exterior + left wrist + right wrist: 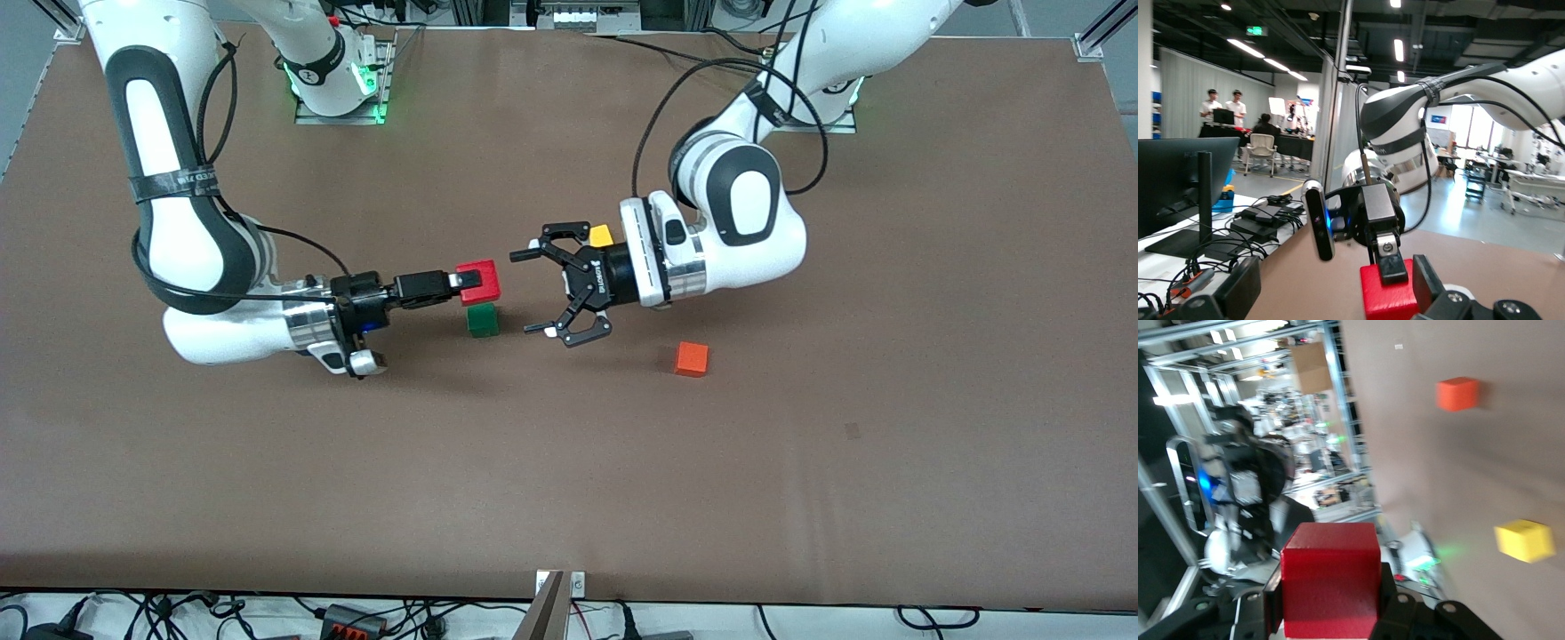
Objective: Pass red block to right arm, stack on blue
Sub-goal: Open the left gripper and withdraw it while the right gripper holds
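Surface: brown table (800, 498) seen from above, the two arms' bases along its upper edge, cables and gear past its edges.
Background: the left wrist view looks across an open lab with ceiling lights, desks, a dark monitor and a few people standing well off.
Right arm: white arm with black joints (169, 204), reaching in low from its end of the table toward the middle.
Right gripper: slim straight black fingers (468, 280) clamped on the red block, held level in the air over the green cube.
Red block: bright red cube (478, 282) pinched between the right gripper's fingers (its side face fills the lower middle of the right wrist view (1330, 587)).
Left gripper: claw-like black fingers (544, 292) spread wide with nothing between them, facing the red block with a clear gap, up in the air over bare table.
Green cube: dark green (483, 319), on the table under the red block.
Yellow cube: (601, 236) on the table, partly hidden by the left gripper.
Orange cube: (691, 359) on the table, nearer the front camera than the left gripper, toward the left arm's end.
Blue cube: hidden from view; I cannot tell more.
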`<state>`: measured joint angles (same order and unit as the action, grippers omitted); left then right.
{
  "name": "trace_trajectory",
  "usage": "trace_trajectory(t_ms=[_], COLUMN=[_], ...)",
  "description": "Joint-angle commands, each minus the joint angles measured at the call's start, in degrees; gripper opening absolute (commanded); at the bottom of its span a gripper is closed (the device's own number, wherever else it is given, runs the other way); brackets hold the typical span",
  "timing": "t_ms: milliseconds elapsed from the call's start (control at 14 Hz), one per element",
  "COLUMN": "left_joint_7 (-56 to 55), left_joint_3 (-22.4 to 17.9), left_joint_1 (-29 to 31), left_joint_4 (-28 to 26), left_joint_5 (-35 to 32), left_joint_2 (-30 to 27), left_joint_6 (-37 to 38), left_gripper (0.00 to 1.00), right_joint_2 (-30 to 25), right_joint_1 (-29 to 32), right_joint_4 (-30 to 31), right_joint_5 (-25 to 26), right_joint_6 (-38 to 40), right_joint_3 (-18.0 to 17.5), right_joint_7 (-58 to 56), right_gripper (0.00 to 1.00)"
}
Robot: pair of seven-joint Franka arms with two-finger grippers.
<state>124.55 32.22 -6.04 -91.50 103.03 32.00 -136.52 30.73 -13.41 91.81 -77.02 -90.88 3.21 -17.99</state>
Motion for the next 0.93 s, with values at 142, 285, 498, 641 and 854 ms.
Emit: trace_trajectory(t_ms=[142,285,498,641,854], left_joint_7=[-20.88,-28.54,-30.58,-36.88,-46.48], left_joint_3=[0.29,0.47,-0.32,-0.32,-0.23], left_joint_1=[8.31,10.42,11.31,11.49,11.22], left_joint_4=[0.53,0.71,-0.08,-0.08,-0.08], left_joint_5=[-28.08,-39.87,-48.95,-58.33,-72.75], left_joint_2=[-2.72,-3.08,-3.08,-3.08,-2.56], left_joint_6=[10.64,15.29,20.75,22.95,26.12], left_gripper=[1.0,1.0,1.0,1.0,1.0], right_joint_2=[-1.63,-1.72,-2.69,-3.21,-3.57], right_joint_1=[6.11,6.73,7.34,7.34,6.82], right_joint_4=[-1.89,-3.48,-3.48,-3.4,-2.52], right_joint_5=[17.11,29.5,45.68,55.71,66.01], right_joint_6=[0.88,0.88,0.0,-1.05,-3.33], right_joint_3=[-0.31,-0.31,0.21,0.83,2.32], right_joint_7=[-0.99,-2.13,-2.14,-2.14,0.05], right_gripper=[0.0,0.0,0.0,0.0,0.0])
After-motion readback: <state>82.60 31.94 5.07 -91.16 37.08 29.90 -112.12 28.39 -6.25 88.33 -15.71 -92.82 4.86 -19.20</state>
